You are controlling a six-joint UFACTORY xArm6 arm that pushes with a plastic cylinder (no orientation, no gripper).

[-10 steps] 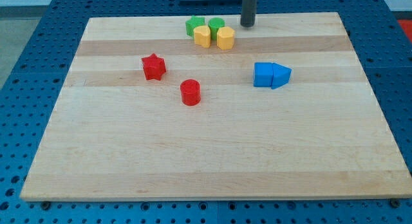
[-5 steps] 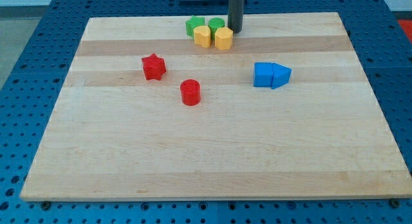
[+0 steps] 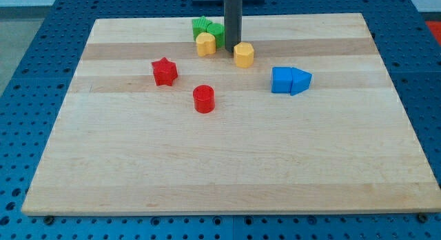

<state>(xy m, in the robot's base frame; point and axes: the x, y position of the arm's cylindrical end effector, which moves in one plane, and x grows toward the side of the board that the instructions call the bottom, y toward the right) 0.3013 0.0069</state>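
My tip [image 3: 231, 48] stands near the board's top edge, in the middle of a small cluster. It touches or nearly touches a yellow block [image 3: 243, 54] just to its right and lower. Another yellow block [image 3: 205, 44] lies to its left, with a gap between them. Two green blocks sit behind: one [image 3: 201, 25] at the cluster's top left, the other [image 3: 217, 32] partly hidden by the rod. Further down the board's left half are a red star [image 3: 165, 72] and a red cylinder [image 3: 204, 99].
A blue cube [image 3: 282, 80] and a blue wedge-shaped block [image 3: 301, 81] sit pressed together right of centre. The wooden board [image 3: 220, 164] lies on a blue perforated table.
The rod moved left and down into the cluster. The two yellow blocks were split apart, one going left, the other right and down. The green blocks shifted left.
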